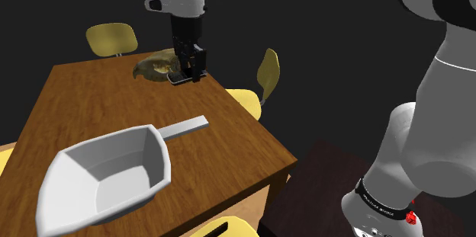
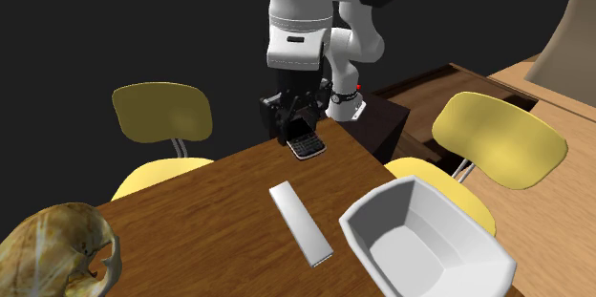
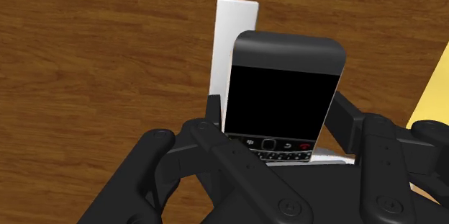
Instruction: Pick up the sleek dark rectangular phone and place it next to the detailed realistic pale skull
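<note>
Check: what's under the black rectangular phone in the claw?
Brown wooden table and part of a flat white bar. The black rectangular phone hides the rest directly beneath.

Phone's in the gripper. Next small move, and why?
Probably carry the phone across the table toward the skull. The gripper is shut on the phone's sides, and in the second exterior view the skull lies well apart, at the table's opposite end.

This looks like a dining corner in a home: a brown wooden table (image 1: pixel 91 106) with yellow chairs (image 2: pixel 162 112) drawn up around it, and a black area behind.
</note>
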Robot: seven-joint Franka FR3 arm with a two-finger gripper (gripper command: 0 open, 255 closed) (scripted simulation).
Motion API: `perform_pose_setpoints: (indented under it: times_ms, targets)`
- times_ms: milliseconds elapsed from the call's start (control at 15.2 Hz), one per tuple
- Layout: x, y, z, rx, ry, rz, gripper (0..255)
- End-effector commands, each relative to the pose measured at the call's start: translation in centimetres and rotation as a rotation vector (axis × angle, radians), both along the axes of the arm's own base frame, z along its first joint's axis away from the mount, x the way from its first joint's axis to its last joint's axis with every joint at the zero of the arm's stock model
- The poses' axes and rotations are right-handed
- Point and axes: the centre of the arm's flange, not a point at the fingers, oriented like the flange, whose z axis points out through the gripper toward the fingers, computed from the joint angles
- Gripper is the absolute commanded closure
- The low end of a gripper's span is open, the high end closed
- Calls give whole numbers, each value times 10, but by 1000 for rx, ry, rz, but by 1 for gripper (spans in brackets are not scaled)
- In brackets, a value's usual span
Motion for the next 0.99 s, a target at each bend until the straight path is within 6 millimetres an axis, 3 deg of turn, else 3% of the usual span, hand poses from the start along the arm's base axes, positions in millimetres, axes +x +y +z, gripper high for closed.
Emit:
perform_pose_setpoints:
  times_ms: [0,858,924]
  targets:
    - [22,-19,-1,-1,0,1,255]
    - [153,-131,-1,-1,0,1,255]
    - [153,-131,-6,-1,0,1,255]
